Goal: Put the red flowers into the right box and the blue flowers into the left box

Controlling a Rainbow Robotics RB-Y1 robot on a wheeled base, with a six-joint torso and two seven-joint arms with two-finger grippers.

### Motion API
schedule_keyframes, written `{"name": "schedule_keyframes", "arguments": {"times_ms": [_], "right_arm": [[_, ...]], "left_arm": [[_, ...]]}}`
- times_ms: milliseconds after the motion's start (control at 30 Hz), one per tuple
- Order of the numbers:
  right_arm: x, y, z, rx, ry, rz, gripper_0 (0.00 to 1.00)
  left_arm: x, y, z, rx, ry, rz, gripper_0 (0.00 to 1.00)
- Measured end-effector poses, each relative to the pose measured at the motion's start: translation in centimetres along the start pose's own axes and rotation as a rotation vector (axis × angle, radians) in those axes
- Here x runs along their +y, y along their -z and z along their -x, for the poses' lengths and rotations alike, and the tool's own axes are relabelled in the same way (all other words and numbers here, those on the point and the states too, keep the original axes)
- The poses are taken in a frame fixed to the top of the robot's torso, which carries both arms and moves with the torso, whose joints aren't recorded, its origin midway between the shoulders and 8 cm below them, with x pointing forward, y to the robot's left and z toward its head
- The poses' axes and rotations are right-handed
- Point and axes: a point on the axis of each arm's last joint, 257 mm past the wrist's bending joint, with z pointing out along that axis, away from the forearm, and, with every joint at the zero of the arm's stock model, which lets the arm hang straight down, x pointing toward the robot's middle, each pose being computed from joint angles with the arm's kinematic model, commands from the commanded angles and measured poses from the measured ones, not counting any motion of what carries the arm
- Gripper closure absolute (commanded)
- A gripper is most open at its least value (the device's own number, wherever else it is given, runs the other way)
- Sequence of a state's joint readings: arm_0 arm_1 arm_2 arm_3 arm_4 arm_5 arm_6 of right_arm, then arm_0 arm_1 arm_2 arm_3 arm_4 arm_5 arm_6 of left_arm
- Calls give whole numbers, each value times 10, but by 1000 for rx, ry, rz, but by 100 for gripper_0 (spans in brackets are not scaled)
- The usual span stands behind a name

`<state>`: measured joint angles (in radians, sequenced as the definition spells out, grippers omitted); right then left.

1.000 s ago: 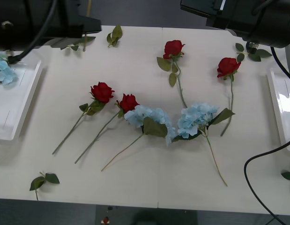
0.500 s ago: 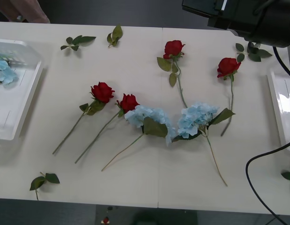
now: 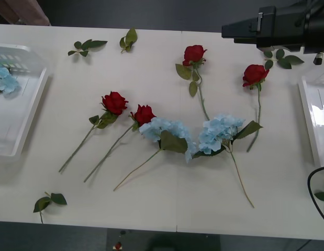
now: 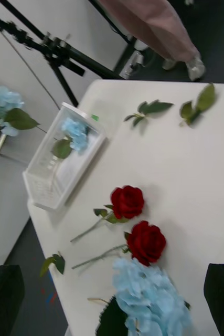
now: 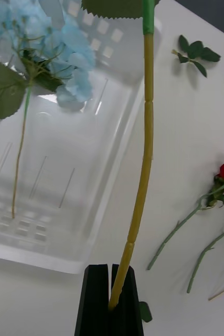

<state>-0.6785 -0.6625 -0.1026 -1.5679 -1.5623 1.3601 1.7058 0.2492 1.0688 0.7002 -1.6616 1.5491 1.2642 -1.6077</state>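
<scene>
Left wrist view shows the left gripper (image 5: pixel 112 294) clenched on the yellow-green stem (image 5: pixel 143 157) of a blue hydrangea, which rises over the left box (image 5: pixel 64 210), probably so the flower can drop beside the blue head (image 5: pixel 59 58) already lying there. In the right wrist view the right gripper (image 4: pixel 112 294) is spread wide and empty above the table's far right part, likely picking its next flower. Four red roses, such as one (image 3: pixel 114 102), and two blue hydrangeas (image 3: pixel 169 133) lie on the table (image 3: pixel 151 198); the right box (image 3: pixel 313 120) holds no visible flowers.
</scene>
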Motion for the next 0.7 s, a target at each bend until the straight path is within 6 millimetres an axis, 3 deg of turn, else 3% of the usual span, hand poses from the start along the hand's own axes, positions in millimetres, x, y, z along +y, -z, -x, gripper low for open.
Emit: {"name": "schedule_keyframes", "arguments": {"times_ms": [200, 533, 600, 667, 700], "right_arm": [[-51, 14, -23, 78, -226, -211, 0], [-137, 50, -63, 145, -406, -551, 0], [-155, 54, -74, 169, -404, -622, 0], [-169, 55, -86, 198, -400, -675, 0], [-174, 53, -92, 210, -401, -693, 0]], "left_arm": [[30, -21, -27, 54, 91, 25, 100], [62, -50, -62, 102, 143, 87, 99], [63, -53, -65, 108, 138, 95, 94], [66, -54, -67, 111, 133, 104, 67], [67, -53, -67, 111, 130, 108, 62]]}}
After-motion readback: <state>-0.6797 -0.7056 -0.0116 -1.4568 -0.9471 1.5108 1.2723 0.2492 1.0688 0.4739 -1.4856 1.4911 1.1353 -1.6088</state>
